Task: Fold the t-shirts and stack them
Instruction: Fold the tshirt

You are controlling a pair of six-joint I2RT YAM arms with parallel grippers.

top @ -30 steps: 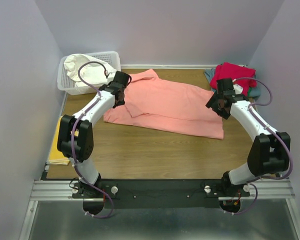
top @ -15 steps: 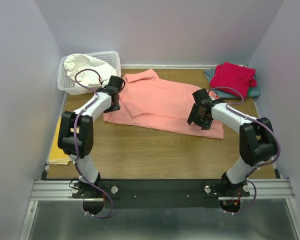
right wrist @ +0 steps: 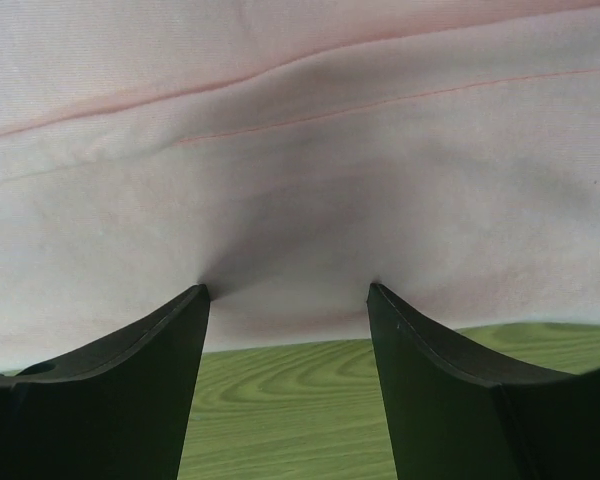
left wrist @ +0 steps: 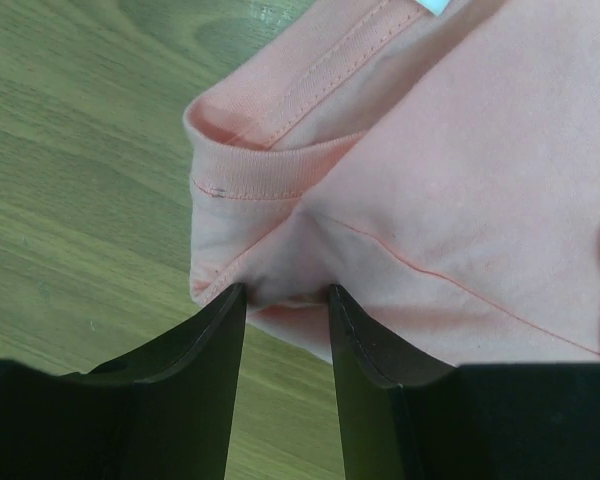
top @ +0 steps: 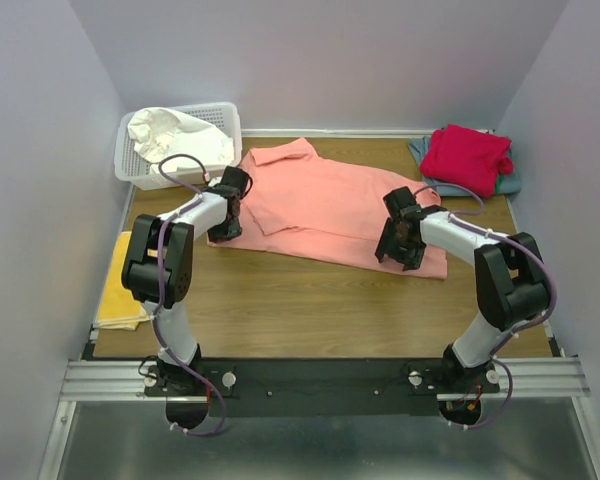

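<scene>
Table point(top: 300, 300): wood-grain top, matte, boxed in by plain pale lilac walls point(top: 320, 60) at the back, L and R. A metal rail point(top: 320, 378) runs along the near edge and carries both arm bases. Pink shirt point(top: 320, 200) lies spread flat across the far-centre of the top, collar toward the far-L, a few shallow creases, near hem running diagonally down to the R. Red shirt point(top: 467, 157) is folded in the far-R corner, sitting on top of the grey-blue shirt point(top: 509, 184), which only shows at the edges. White shirt point(top: 170, 135) is bunched inside the basket point(top: 229, 112) at the far-L corner. A yellow cloth point(top: 118, 290) drapes over the L edge of the table, well apart from the pink shirt. L gripper point(top: 223, 230) is down at the pink shirt's near-L corner. In the wrist view its fingers point(left wrist: 205, 345) are spread a moderate gap, tips on the folded hem, cloth puckered between them, not clamped. R gripper point(top: 400, 262) is at the near hem toward the R. Its fingers point(right wrist: 150, 360) are spread wide, tips pressing into the cloth just above the edge, with a dimple between them and bare wood below.
</scene>
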